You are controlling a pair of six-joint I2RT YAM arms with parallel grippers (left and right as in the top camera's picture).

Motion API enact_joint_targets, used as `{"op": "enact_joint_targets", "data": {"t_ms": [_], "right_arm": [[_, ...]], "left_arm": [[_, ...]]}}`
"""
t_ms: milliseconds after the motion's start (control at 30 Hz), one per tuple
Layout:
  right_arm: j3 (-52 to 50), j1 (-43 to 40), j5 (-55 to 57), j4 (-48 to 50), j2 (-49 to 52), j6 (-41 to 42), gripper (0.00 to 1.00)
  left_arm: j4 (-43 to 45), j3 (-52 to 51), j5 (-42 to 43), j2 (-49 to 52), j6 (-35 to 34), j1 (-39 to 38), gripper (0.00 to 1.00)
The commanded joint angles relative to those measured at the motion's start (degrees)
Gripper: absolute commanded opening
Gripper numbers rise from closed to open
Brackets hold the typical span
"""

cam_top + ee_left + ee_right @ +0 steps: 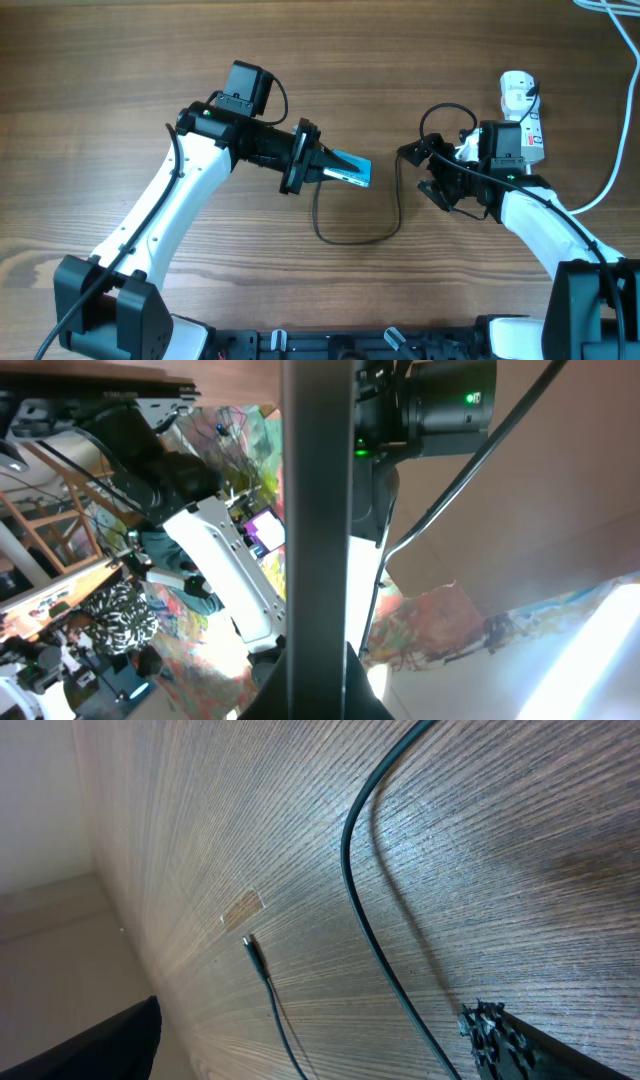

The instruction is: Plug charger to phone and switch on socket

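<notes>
My left gripper [328,166] is shut on the phone [352,170], holding its turquoise face tilted above the table. The left wrist view shows the phone [318,510] edge-on as a dark upright bar rising from between the fingers. The charger [355,238], a thin black cable, loops on the wood below the phone. Its connector tip [247,943] lies loose on the table, apart from the phone. My right gripper [432,178] stands open just right of the loop with nothing in it, and its fingertips [505,1038] hover over the cable. The socket [520,100] lies at the far right, partly hidden by the right arm.
The socket's thick white cord [612,160] curves along the right edge of the table. A small pale mark [240,908] sits on the wood near the connector tip. The arm bases [110,310] stand at the front edge.
</notes>
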Motion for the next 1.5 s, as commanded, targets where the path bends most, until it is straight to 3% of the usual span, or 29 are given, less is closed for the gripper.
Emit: {"op": "enact_joint_targets", "data": {"t_ms": [0, 1467], "right_arm": [[0.0, 0.1, 0.6, 0.0, 0.2, -1.1, 1.0], [0.0, 0.1, 0.6, 0.0, 0.2, -1.1, 1.0]], "left_arm": [[0.2, 0.2, 3.7, 0.1, 0.1, 0.0, 0.04], [0.1, 0.2, 6.4, 0.1, 0.0, 0.0, 0.04]]}}
